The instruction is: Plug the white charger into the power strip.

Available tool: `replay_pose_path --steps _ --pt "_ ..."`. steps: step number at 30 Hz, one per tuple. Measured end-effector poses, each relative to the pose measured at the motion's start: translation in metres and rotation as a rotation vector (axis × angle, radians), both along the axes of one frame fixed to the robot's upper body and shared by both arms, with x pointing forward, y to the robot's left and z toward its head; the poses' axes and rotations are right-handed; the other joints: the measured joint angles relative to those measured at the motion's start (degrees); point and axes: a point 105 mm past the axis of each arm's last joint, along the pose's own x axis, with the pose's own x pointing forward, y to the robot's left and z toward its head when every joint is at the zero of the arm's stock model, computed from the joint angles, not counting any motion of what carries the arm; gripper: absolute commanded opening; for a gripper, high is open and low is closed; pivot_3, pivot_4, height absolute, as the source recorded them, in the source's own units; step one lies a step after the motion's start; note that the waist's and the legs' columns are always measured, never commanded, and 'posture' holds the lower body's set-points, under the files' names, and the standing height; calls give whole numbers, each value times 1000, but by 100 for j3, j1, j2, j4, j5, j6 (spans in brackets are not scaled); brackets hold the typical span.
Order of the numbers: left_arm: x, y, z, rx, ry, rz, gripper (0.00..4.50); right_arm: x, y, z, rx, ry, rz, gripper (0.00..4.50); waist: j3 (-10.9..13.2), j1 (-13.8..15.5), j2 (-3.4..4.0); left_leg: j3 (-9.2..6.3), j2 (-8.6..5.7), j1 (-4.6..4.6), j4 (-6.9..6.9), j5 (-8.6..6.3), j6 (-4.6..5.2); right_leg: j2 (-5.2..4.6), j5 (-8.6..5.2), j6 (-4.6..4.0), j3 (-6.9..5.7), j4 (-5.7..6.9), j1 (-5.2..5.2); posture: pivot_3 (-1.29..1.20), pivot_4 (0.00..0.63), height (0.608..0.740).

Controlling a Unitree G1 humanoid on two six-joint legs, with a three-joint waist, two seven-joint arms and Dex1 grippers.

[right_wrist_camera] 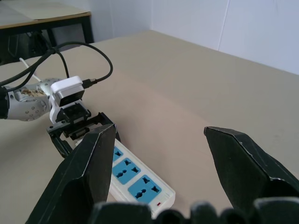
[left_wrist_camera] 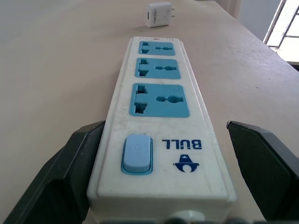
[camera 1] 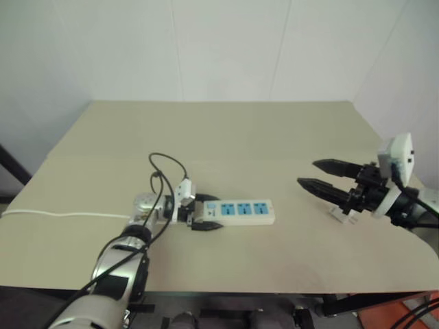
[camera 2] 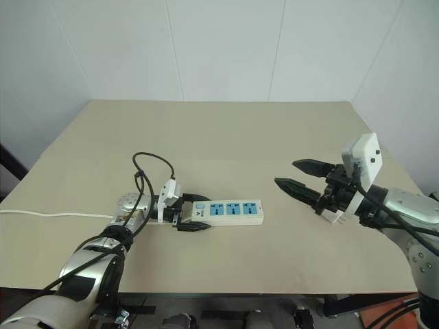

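The beige counter (camera 2: 226, 130) carries everything, and the power strip (camera 2: 230, 212) serves as the landmark, lying flat near the counter's front part with its three blue socket faces upward and its switch at the end toward the robot's left. A thin white cord (camera 2: 41, 214) runs across the counter away from that switch end, toward the robot's left edge.

The left end effector (camera 2: 194, 212) sits at the switch end of the power strip, its two black fingers spread wide on either side of the strip's body; in the left wrist view one finger (left_wrist_camera: 60, 177) stands just beside the strip's edge, and whether it touches cannot be told. It grasps nothing.

The right end effector (camera 2: 295, 175) hovers beyond the strip's far end, toward the robot's right, fingers parted and empty, pointing back toward the strip.

The white charger (left_wrist_camera: 159, 15) rests on the counter past the strip's far end, apart from it, prongs sticking out sideways.
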Motion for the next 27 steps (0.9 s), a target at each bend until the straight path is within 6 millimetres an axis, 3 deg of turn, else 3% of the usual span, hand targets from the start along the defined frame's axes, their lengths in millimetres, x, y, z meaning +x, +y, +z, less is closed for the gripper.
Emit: replay_pose_path --steps 6,17,23,27 --pt "-1 3 -4 65 -62 -5 3288 1 1 6 1 -20 -1 3696 -1 -16 0 0 0 7 -1 0 0 0 -8 13 1 0 6 0 150 740" --pt "1 3 -4 46 -38 13 3295 9 -5 10 4 -18 -11 3696 -4 -18 0 0 0 13 -1 0 0 0 -9 15 1 0 12 0 150 740" --pt "1 -13 -1 17 7 -6 3295 33 -28 11 -65 42 -114 3696 -3 22 1 0 -2 4 -1 0 0 -1 -9 15 0 -4 7 0 150 740" --pt "-6 -33 1 37 24 -86 3295 64 -47 17 -259 201 -237 3696 0 13 10 1 -5 -10 3 0 0 -4 -4 14 2 -7 -9 0 150 740"
